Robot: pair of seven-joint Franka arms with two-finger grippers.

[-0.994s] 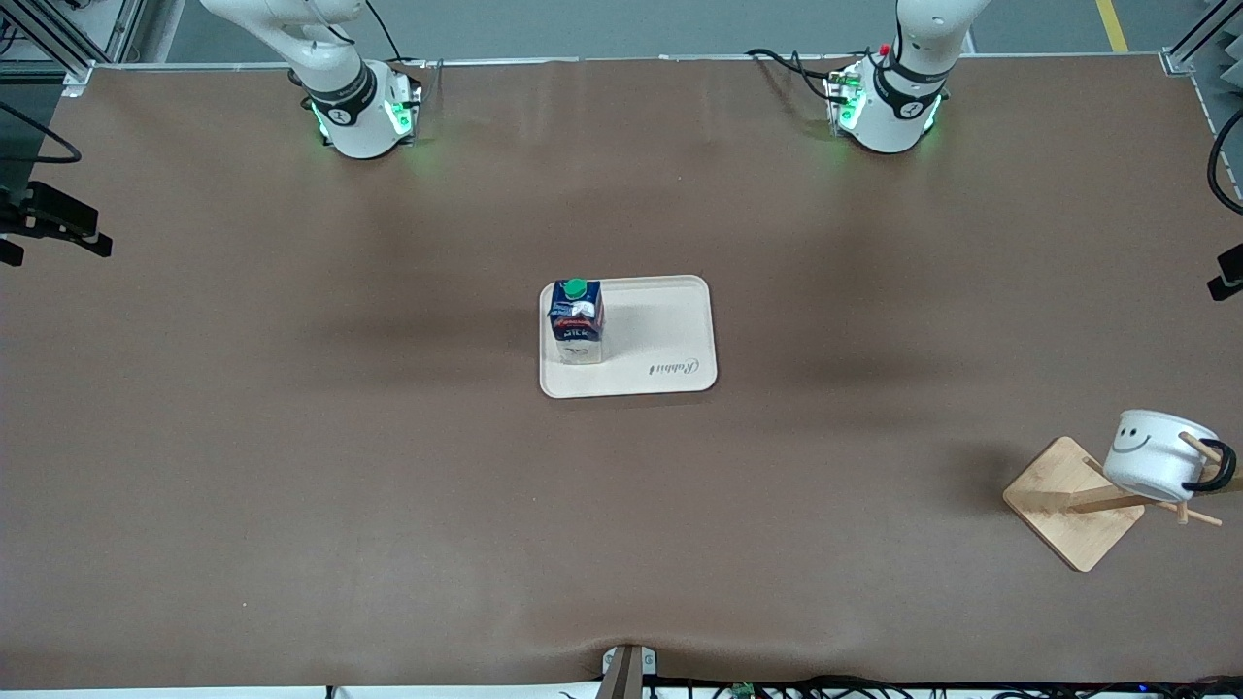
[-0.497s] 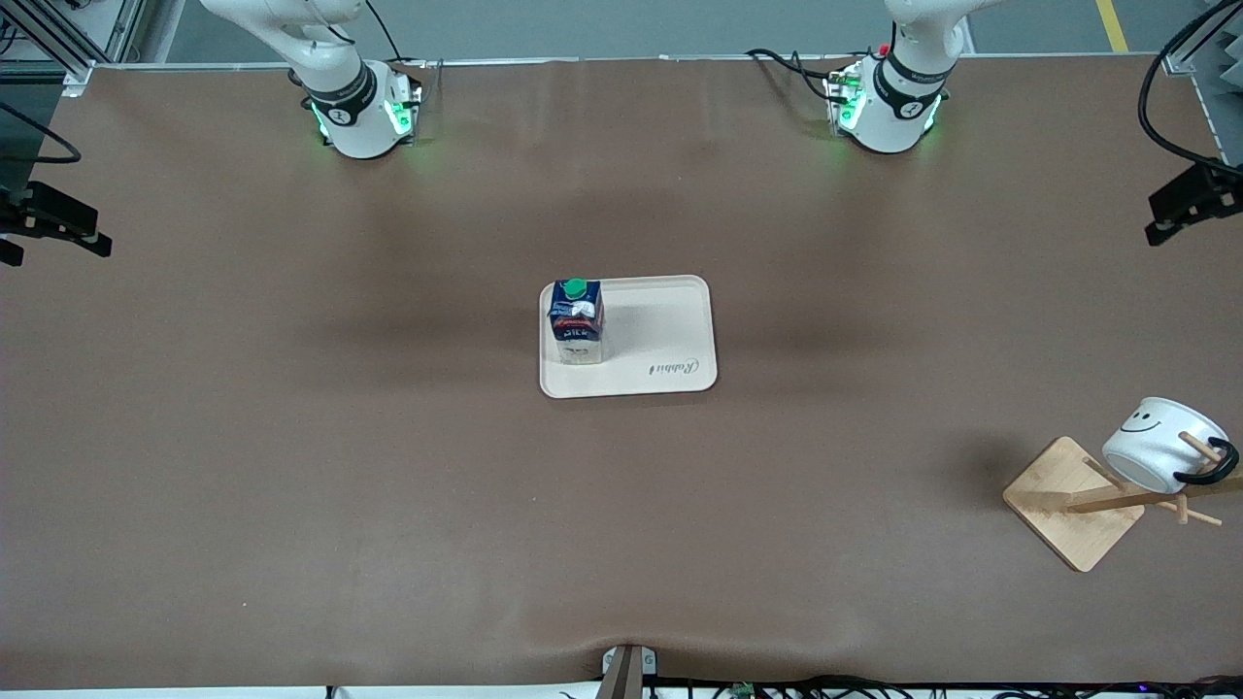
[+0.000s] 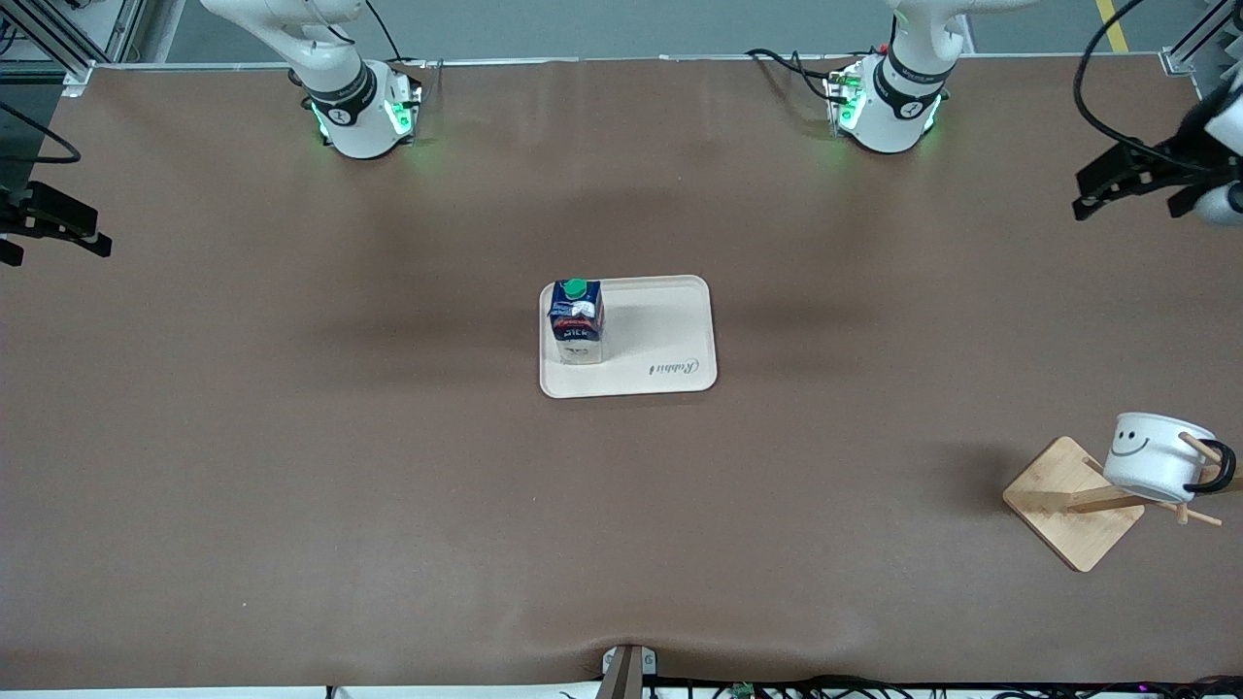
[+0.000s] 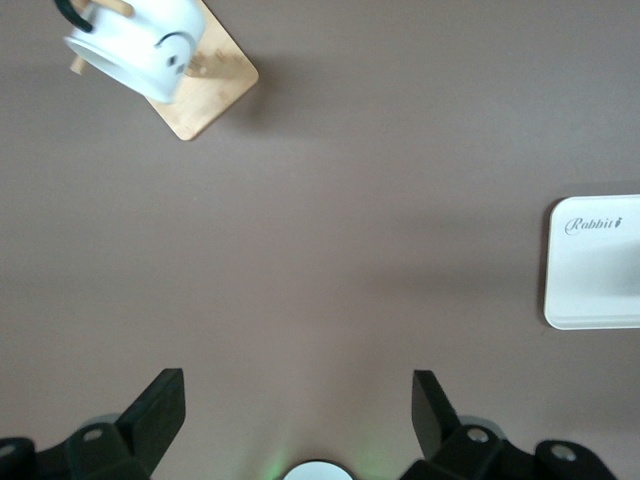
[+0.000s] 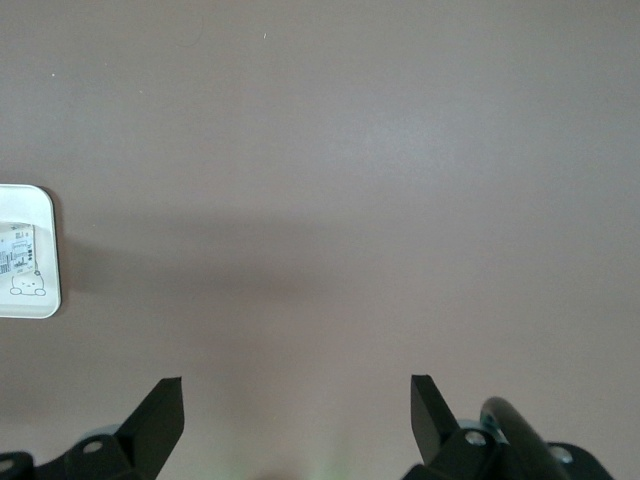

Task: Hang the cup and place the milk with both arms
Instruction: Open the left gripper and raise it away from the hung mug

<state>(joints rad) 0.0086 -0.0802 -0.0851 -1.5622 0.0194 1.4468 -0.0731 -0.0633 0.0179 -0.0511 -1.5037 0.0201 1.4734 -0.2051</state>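
Hanging by its handle on the wooden rack [image 3: 1073,503], the cup [image 3: 1156,454] sits well apart from the left gripper [image 4: 298,415], whose fingers are spread and empty. The milk [image 3: 577,320] stands upright on the tray [image 3: 670,340]. The right gripper [image 5: 298,415] waits, spread too.

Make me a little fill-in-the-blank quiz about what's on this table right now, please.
1. The milk stands upright on the cream-coloured ____.
2. The cup hangs by its black handle on a ____ rack.
3. The face drawn on the cup is a ____.
4. The left end effector and the right end effector both have their fingers ____, holding nothing.

Missing words: tray; wooden; smiley; open
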